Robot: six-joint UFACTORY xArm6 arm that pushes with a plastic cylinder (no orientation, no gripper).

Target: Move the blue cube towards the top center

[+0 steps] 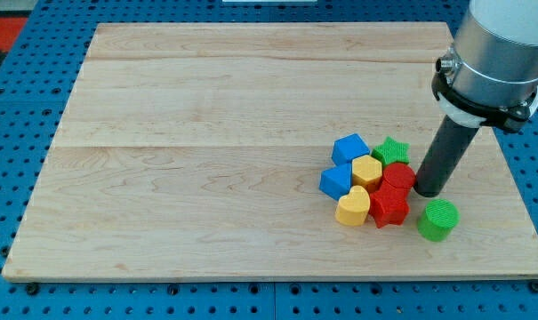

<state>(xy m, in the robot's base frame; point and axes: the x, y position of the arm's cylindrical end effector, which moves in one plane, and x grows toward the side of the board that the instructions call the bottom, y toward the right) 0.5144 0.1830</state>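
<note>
Camera view showed a wooden tabletop (251,107) on a blue pegboard (11,178), with all the blocks bunched in the lower right part of the board. The blue cube (350,148) sat at the cluster's upper left corner, touching a yellow block (367,169) on its lower right and just beside a green star (393,150). A second blue block (336,181) lay directly below the cube. A red cylinder (397,177), a red star-like block (389,206) and a yellow heart (353,206) filled out the cluster, while a green cylinder (438,220) stood slightly apart at the view's right. No hand was there, only the rod; my tip (429,191) rested just right of the red cylinder, so the yellow block, the green star and the red cylinder stood between it and the cube.
</note>
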